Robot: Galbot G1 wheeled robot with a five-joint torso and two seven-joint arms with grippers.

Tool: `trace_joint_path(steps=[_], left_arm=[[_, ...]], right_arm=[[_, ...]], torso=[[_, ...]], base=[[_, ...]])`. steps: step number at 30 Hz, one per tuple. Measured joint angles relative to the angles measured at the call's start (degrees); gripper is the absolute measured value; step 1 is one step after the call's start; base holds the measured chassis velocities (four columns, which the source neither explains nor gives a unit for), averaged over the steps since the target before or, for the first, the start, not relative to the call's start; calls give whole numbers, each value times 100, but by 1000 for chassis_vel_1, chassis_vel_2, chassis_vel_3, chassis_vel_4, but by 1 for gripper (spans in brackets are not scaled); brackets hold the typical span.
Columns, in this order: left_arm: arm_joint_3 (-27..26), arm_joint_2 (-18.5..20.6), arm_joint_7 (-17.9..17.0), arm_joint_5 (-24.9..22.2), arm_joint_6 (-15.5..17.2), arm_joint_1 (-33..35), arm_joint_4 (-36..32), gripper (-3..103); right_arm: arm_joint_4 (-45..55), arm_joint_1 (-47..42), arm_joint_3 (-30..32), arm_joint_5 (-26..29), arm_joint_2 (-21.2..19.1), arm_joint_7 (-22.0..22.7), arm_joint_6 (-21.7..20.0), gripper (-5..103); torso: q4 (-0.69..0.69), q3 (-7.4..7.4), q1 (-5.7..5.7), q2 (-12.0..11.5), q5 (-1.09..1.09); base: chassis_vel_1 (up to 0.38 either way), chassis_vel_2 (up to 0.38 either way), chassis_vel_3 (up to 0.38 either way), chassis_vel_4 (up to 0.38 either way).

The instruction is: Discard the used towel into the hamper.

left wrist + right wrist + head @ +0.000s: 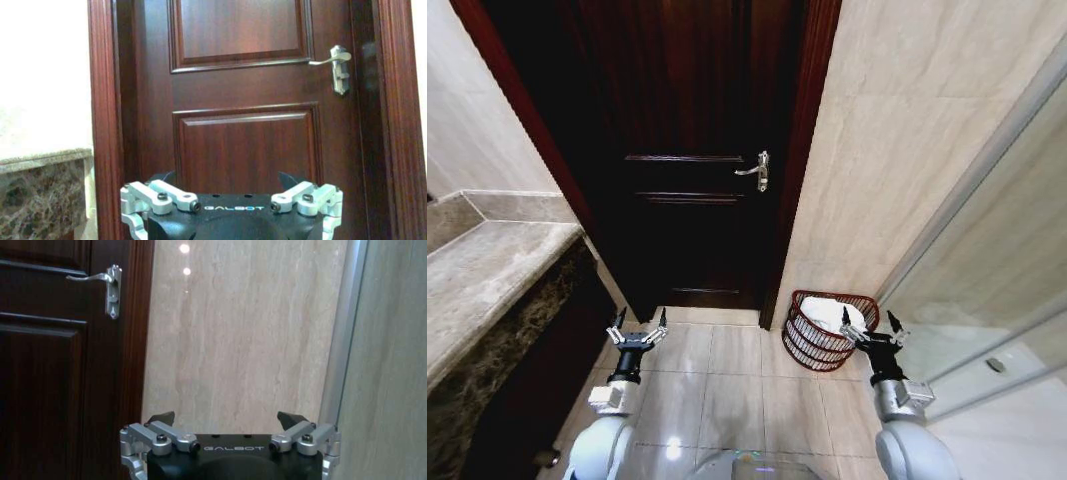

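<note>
Currently, both of my arms are raised in front of me over the tiled floor (727, 390). My left hand (638, 328) hangs at the left, in front of the dark wooden door (692, 150), with its fingers spread wide and nothing between them. My right hand (870, 330) hangs at the right, fingers equally spread and empty, just beside the near right rim of the hamper (812, 345).

The hamper stands on the floor in the far right corner, between the door frame and the glass partition (987, 260), close against the marble wall (897, 130). A white towel (832, 314) lies inside it, its top showing above the rim. A stone tabletop (482, 275) runs along the left side; I see no towel on it.

Judgement of step: the towel appears already deposited, so the discard step looks complete and both hands are released.

Next move, as I judge it: draw the right hand clear of the hamper rim without catching the wire ribs, then confirm no part of the towel hangs over the edge.
</note>
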Motion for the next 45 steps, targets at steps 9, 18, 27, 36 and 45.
trace_joint_path(steps=[9,18,27,36,45], left_arm=[[-14,-131,-143,27,187,-95,-37,100],[9,-130,-177,2,249,-105,-55,100],[10,-128,-177,-15,280,-152,-109,100],[17,-157,-167,-14,302,-155,-147,100],[51,-185,-155,-4,302,-130,-101,100]], right_arm=[[58,-143,67,-17,85,-113,78,100],[94,-140,59,-85,101,-117,130,100],[198,19,-18,-148,106,-57,21,100],[202,53,-23,-134,62,-41,-18,100],[148,45,-2,-85,31,-41,-9,100]], torso=[[0,135,105,240,1],[0,263,211,476,1],[0,414,327,742,1],[0,548,439,988,1],[0,679,543,1224,0]], base=[[0,0,0,0],[0,0,0,0],[0,0,0,0],[0,0,0,0],[0,0,0,0]])
